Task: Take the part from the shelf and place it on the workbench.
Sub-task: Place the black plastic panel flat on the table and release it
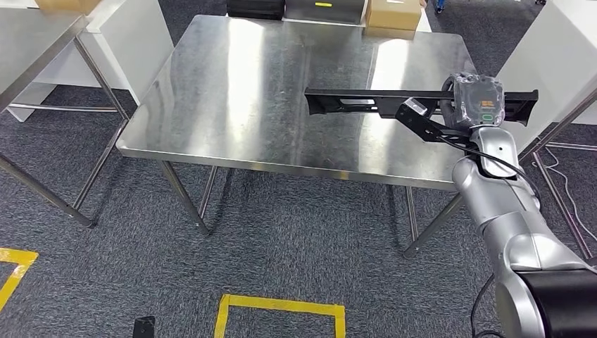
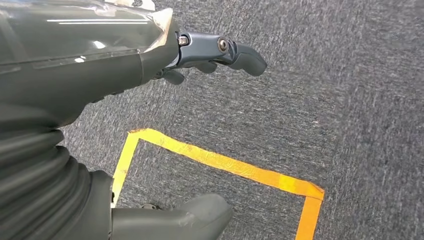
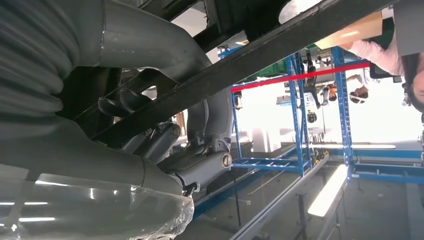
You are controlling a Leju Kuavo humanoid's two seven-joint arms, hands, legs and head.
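Note:
My right hand (image 1: 477, 98) grips a long black part (image 1: 366, 103), holding it level above the right side of the steel workbench (image 1: 239, 98). The part runs from the table's middle out past its right edge. Seen from the right wrist, the black part (image 3: 280, 45) crosses the frame as a dark bar with the fingers (image 3: 200, 165) and thumb wrapped around it. My left hand (image 2: 200, 55) hangs above the grey carpet, its fingers apart and nothing in it.
Cardboard boxes (image 1: 393, 15) and a dark case (image 1: 255, 8) stand along the workbench's far edge. Another steel table (image 1: 28, 42) stands at the left, a white cabinet (image 1: 556, 49) at the right. Yellow floor tape (image 1: 281, 310) marks the carpet. Blue racks (image 3: 300, 115) and a person's sleeve (image 3: 375, 55) are in the right wrist view.

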